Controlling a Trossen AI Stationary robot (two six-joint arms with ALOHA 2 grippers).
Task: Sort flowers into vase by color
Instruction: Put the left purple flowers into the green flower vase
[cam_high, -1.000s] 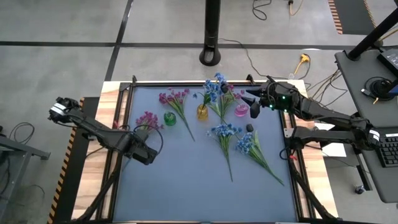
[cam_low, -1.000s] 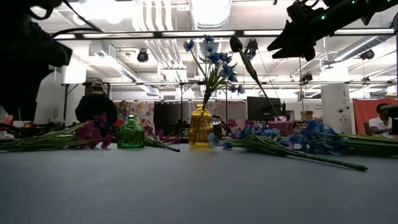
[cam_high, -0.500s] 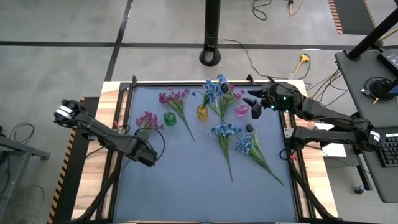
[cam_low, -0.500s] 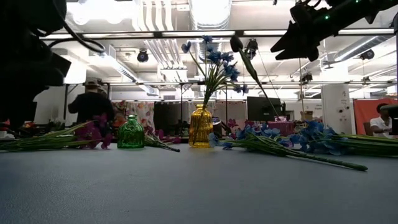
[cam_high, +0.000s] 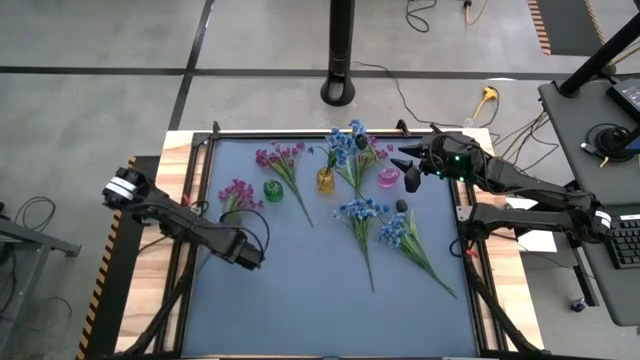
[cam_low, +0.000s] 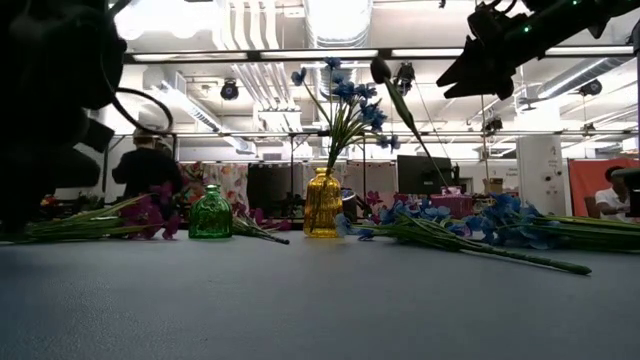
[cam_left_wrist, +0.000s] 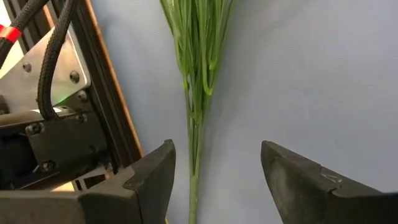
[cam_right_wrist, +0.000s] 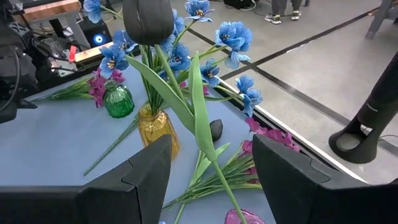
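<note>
A dark purple tulip bud (cam_right_wrist: 148, 18) tops a leafy stem (cam_right_wrist: 208, 155) whose lower end stands in the pink vase (cam_high: 388, 178). My right gripper (cam_right_wrist: 211, 155) is open above that vase at the far right, one finger on each side of the stem. My left gripper (cam_left_wrist: 214, 155) is open near the table's left edge (cam_high: 248, 252), over the stem end (cam_left_wrist: 194, 124) of a magenta sprig (cam_high: 238, 192) lying flat. The yellow vase (cam_high: 325, 180) holds blue flowers (cam_low: 345, 95). The green vase (cam_high: 273, 190) stands beside it.
Another magenta sprig (cam_high: 280, 158) lies at the far left of the mat, and two blue sprigs (cam_high: 362, 212) (cam_high: 398, 232) lie right of centre, stems toward the near edge. A black frame rail (cam_left_wrist: 106, 106) runs beside my left gripper. People stand in the room beyond.
My left gripper has moved a little toward the near edge and the right, along the magenta sprig's stem, staying open. My right arm and the flowers have kept still.
</note>
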